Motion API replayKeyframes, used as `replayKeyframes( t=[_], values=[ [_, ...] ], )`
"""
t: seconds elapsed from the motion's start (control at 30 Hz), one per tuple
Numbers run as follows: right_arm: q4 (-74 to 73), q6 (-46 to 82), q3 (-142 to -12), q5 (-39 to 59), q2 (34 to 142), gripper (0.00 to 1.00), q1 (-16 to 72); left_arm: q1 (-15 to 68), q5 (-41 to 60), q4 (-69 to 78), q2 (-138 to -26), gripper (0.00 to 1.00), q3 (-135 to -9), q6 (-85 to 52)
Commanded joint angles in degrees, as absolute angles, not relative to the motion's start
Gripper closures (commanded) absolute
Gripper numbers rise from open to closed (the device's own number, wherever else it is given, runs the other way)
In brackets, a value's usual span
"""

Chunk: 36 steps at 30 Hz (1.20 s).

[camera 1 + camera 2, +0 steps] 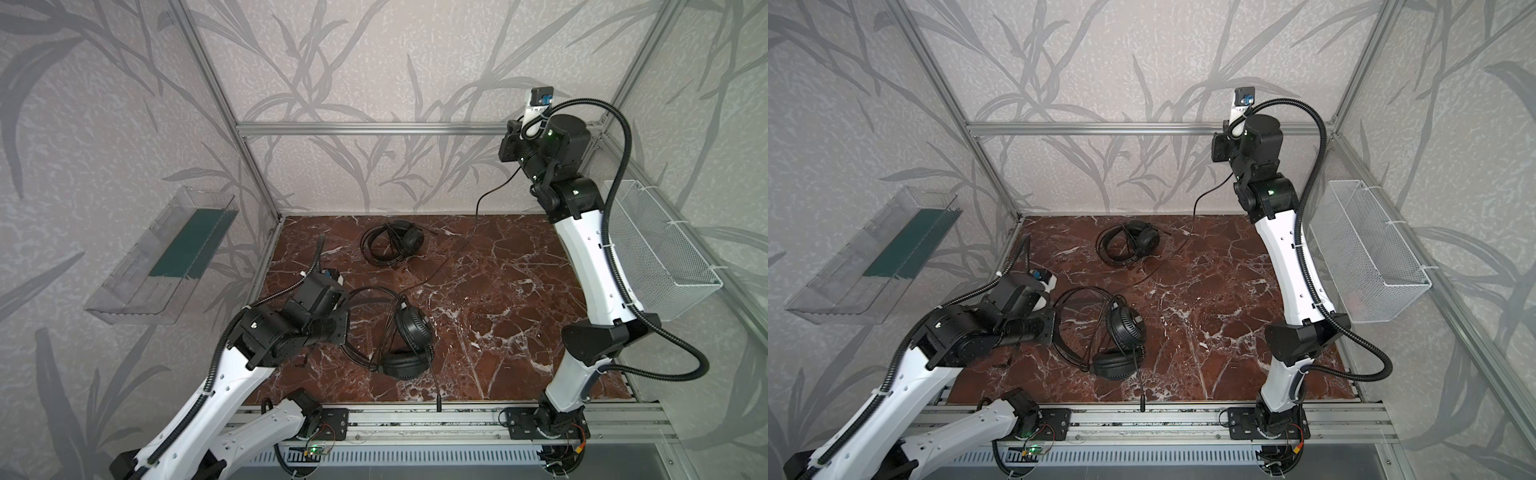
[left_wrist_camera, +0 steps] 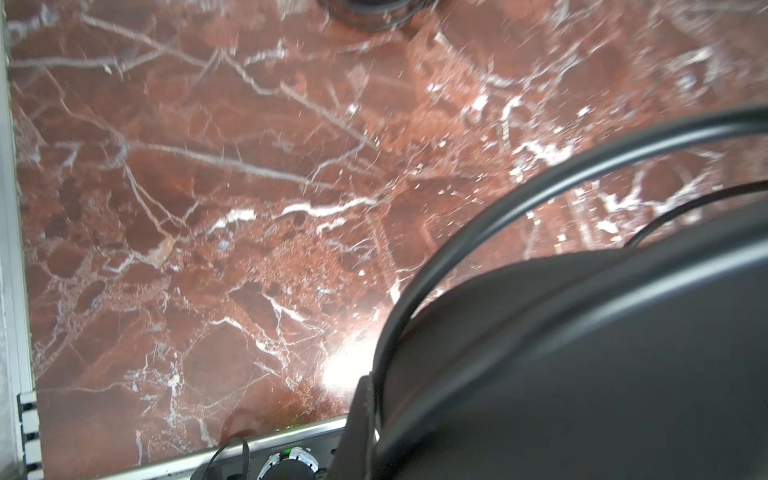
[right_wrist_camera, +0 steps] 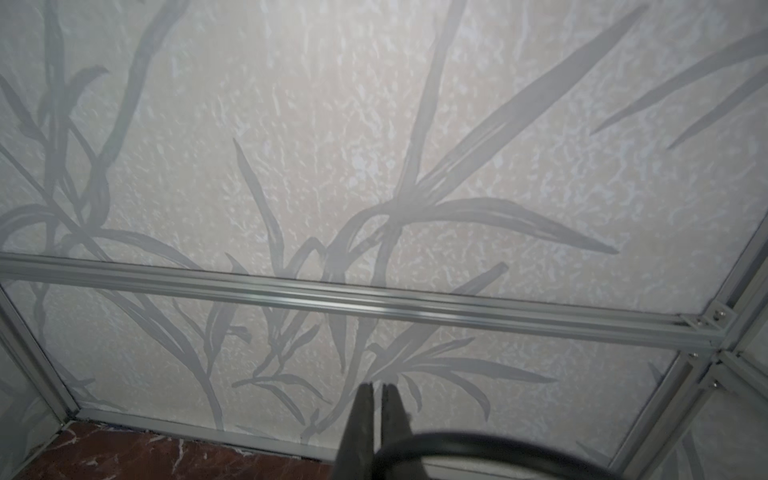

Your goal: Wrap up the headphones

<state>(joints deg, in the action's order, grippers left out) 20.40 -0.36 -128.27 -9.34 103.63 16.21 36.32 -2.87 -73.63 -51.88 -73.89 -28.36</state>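
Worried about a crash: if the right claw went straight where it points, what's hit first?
Probably the leaf-patterned back wall near its aluminium rail; nothing else shows ahead of the right claw.

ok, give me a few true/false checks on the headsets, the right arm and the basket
1. Two headsets lie on the table. True: far headset, near headset.
2. The right gripper is down at the table. False: it is raised by the back wall, shut on the near headset's cable.
3. The mesh basket holds a headset. False: the mesh basket has none; both lie on the table.
4. The far headset's cable is coiled by it. True.
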Motion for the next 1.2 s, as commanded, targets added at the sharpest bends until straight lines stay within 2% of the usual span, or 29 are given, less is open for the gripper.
replayKeyframes(
  t=[0.0,0.03,0.07,0.17,0.27,0.47,0.7,0.8,0.83,0.93,1.17],
  values=[
    [18.39,1.08,-121.54,-12.13,102.41,1.00,16.15,36.21,-0.32,-77.12,-52.48,1.00,-81.09,-27.36],
    [18.35,1.58,-119.32,-11.93,102.10,0.96,16.22,36.13,0.12,-77.84,-52.98,1.00,-83.17,-27.14],
    [18.46,2.89,-116.98,-12.61,101.52,0.87,16.26,36.18,0.36,-78.80,-53.83,1.00,-84.99,-27.07],
    [16.23,6.23,-107.26,-9.72,98.12,0.56,16.26,36.13,-0.84,-81.76,-56.07,1.00,-90.92,-27.29],
    [10.40,8.65,-94.99,-3.04,91.22,0.44,16.58,36.13,-2.78,-83.56,-57.68,1.00,-95.35,-28.32],
    [-5.19,12.61,-70.69,4.49,78.01,0.33,20.57,36.17,-2.00,-86.05,-62.13,1.00,-103.17,-32.24],
    [-9.78,13.11,-54.59,6.05,69.84,0.26,30.07,36.23,-3.03,-87.09,-66.27,1.00,-113.98,-36.56],
    [-24.05,9.97,-45.00,13.85,66.25,0.25,33.36,36.15,-3.22,-86.47,-67.77,1.00,-117.90,-37.58],
    [-30.04,10.15,-42.45,19.03,65.85,0.24,33.82,36.13,-3.23,-86.49,-68.54,1.00,-119.29,-38.00],
    [-39.22,11.37,-39.44,25.91,66.33,0.24,37.02,36.14,-3.52,-86.76,-69.99,1.00,-122.22,-38.53],
    [-50.86,12.55,-37.30,21.57,73.19,0.24,44.33,36.13,-3.13,-85.82,-72.44,1.00,-127.38,-39.46]
  ],
)
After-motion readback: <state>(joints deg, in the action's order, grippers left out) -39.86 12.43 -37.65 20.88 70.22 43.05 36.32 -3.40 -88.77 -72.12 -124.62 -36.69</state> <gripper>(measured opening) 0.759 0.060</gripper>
